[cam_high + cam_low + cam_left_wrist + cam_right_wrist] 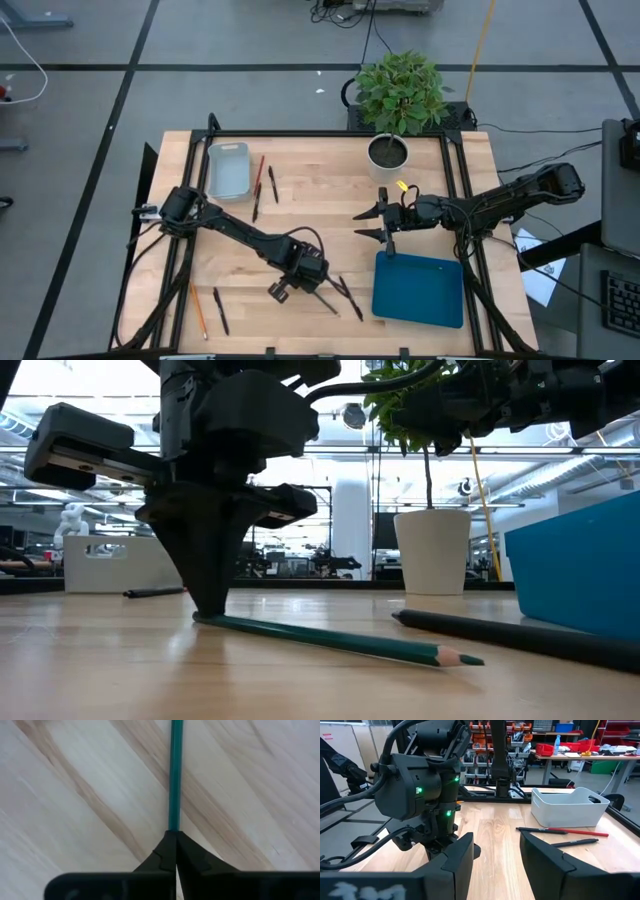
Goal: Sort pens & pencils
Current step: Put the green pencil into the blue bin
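Observation:
A green pencil (330,640) lies on the wooden table near its front middle, also seen in the high view (325,303). My left gripper (207,615) stands over the pencil's blunt end, pointing down and shut on it; in the high view my left gripper (300,283) is near the table's front. A black pen (520,637) lies just right of the pencil. My right gripper (385,220) hovers open above the table's right half, fingers level, holding nothing. My left gripper pinches the green pencil's blunt end (173,822) between its two fingertips (162,852). The fingers come from above, pointing steeply down, and the pencil runs straight away from them. The pencil lies low along the table, its sharpened tip (470,658) on the wood.
A white tray (228,168) stands at the far left with a red pencil (259,178) and black pens (272,185) beside it. A blue tray (418,290) sits at the near right, a potted plant (388,152) at the far edge. An orange pencil (198,308) and pen (220,310) lie near left.

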`<move>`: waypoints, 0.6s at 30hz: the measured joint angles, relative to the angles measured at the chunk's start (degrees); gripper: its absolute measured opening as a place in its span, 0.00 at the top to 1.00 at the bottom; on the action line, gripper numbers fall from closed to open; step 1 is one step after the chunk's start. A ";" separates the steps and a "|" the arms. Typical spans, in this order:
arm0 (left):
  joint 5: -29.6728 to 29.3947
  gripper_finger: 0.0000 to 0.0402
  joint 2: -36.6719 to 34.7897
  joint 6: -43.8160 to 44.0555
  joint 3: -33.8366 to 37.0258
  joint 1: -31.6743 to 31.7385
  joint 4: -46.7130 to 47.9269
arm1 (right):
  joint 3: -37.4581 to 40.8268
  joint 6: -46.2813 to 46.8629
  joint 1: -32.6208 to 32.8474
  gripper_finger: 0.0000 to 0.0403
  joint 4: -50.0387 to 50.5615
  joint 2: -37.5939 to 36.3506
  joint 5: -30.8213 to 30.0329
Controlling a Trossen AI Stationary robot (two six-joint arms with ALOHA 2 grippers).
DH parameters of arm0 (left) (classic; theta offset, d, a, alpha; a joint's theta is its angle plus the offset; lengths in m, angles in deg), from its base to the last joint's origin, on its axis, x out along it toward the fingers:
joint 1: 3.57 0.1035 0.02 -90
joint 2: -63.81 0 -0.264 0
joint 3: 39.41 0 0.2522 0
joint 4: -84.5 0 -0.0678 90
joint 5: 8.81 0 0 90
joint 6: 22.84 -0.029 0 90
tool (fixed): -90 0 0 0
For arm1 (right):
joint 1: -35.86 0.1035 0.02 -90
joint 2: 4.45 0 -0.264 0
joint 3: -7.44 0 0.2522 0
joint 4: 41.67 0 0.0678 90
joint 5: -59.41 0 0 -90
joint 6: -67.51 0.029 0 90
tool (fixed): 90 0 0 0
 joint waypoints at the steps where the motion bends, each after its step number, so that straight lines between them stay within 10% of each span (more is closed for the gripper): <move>1: 0.00 0.98 0.00 0.03 0.00 0.00 0.36 | 0.00 0.00 0.00 0.63 0.01 0.00 0.00; 18: -3.78 0.98 -0.11 4.96 0.00 2.94 17.38 | 0.00 0.00 0.00 0.63 0.03 0.00 0.00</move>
